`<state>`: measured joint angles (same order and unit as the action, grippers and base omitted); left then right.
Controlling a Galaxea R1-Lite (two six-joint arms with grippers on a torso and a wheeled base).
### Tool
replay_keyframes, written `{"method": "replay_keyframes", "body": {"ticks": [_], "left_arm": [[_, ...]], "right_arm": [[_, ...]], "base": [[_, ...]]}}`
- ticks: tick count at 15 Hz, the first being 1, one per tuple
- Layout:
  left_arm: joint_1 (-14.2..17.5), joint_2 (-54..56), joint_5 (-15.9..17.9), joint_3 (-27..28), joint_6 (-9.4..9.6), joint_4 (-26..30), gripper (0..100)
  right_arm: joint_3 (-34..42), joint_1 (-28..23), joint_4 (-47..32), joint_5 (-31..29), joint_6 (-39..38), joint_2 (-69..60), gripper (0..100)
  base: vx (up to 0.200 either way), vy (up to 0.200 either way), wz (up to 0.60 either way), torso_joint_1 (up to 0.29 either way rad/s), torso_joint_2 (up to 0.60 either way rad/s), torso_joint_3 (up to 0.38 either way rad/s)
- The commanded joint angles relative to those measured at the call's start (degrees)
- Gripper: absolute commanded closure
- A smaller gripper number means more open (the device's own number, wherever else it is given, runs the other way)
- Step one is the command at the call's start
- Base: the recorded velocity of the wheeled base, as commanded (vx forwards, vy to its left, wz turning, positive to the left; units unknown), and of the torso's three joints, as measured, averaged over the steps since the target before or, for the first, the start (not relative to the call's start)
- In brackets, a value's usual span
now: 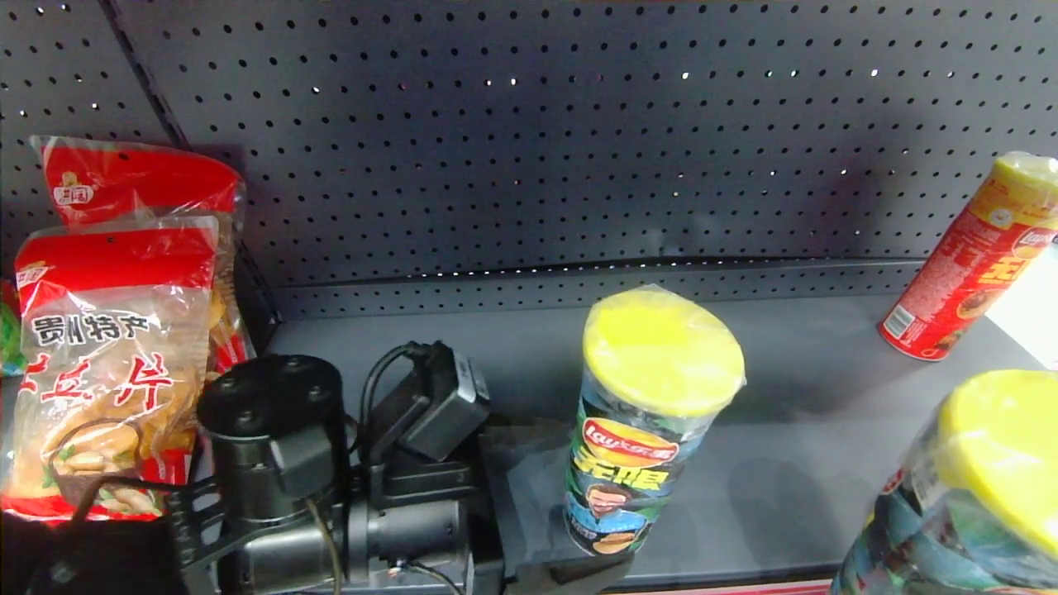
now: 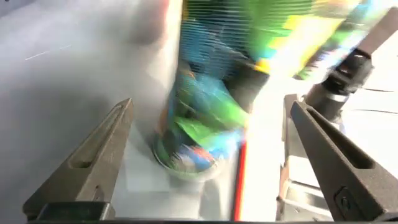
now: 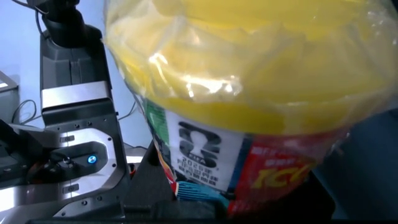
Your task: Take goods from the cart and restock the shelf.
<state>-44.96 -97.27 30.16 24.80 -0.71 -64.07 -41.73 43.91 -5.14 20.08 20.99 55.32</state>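
A chip can (image 1: pixel 653 421) with a yellow lid and a blue-green label stands upright on the grey shelf (image 1: pixel 810 463), near its front edge. In the left wrist view that can (image 2: pixel 199 112) sits between the spread fingers of my left gripper (image 2: pixel 209 106), which is open, with a gap on both sides. My left arm (image 1: pixel 331 479) lies low along the shelf front, left of the can. A second yellow-lidded can (image 1: pixel 975 487) hangs tilted off the shelf's front right corner. It looms close in the right wrist view (image 3: pixel 249 93), and my right gripper is shut on it with its fingers hidden.
Red bags of crisps (image 1: pixel 116 330) stand at the shelf's left end, close to my left arm. A red can (image 1: pixel 967 256) stands upright at the back right. The pegboard wall (image 1: pixel 529 149) closes the rear. Bare shelf lies between the two standing cans.
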Motion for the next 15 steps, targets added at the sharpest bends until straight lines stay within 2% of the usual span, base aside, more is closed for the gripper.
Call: {"method": "replay_keyframes", "body": {"ticks": [1, 3, 4, 6, 8, 10, 12, 13, 15], "left_arm": [[2.2, 9.5, 0.3, -5.6, 0.09, 0.2, 0], [5.0, 15.5, 0.3, -10.6, 0.09, 0.4, 0], [7.9, 18.6, 0.3, -12.2, 0.18, 1.1, 0], [12.9, 24.3, 0.3, -12.1, 0.79, 4.7, 0], [15.6, 29.9, 0.3, -13.5, 0.97, 6.1, 0], [21.3, 33.0, 0.3, -13.5, 3.34, 6.8, 0], [28.8, 38.1, -0.1, -12.8, 5.98, 11.2, 0], [31.2, 41.1, 0.0, -12.8, 7.21, 13.4, 0], [30.9, 51.4, -0.1, -12.4, 8.09, 24.0, 0]], "right_arm": [[0.1, -0.1, 0.0, 0.0, 0.0, 0.4, 100], [0.1, -0.1, 0.0, -0.4, 0.0, 0.8, 100], [-0.1, -0.1, 0.0, -0.4, 0.0, 0.8, 100], [-0.5, -0.3, 0.0, -0.4, 0.0, 0.8, 100], [-0.8, -0.6, 0.0, -0.4, -0.1, 1.1, 100], [-0.8, -0.7, 0.0, -0.4, -0.1, 0.7, 100], [-0.7, -1.1, 0.0, -0.4, -0.1, 0.1, 100], [-0.7, -1.1, 0.0, -0.3, -0.1, 0.1, 100], [-0.6, -1.1, 0.0, -0.3, -0.1, 0.0, 100]], "base": [[0.000, 0.000, 0.00, 0.000, 0.00, 0.000], [0.000, 0.000, 0.00, 0.000, 0.00, 0.000], [0.000, 0.000, 0.00, 0.000, 0.00, 0.000], [0.000, 0.000, 0.00, 0.000, 0.00, 0.000], [0.000, 0.000, 0.00, 0.000, 0.00, 0.000], [0.000, 0.000, 0.00, 0.000, 0.00, 0.000], [0.000, 0.000, 0.00, 0.000, 0.00, 0.000], [0.000, 0.000, 0.00, 0.000, 0.00, 0.000], [0.000, 0.000, 0.00, 0.000, 0.00, 0.000]]}}
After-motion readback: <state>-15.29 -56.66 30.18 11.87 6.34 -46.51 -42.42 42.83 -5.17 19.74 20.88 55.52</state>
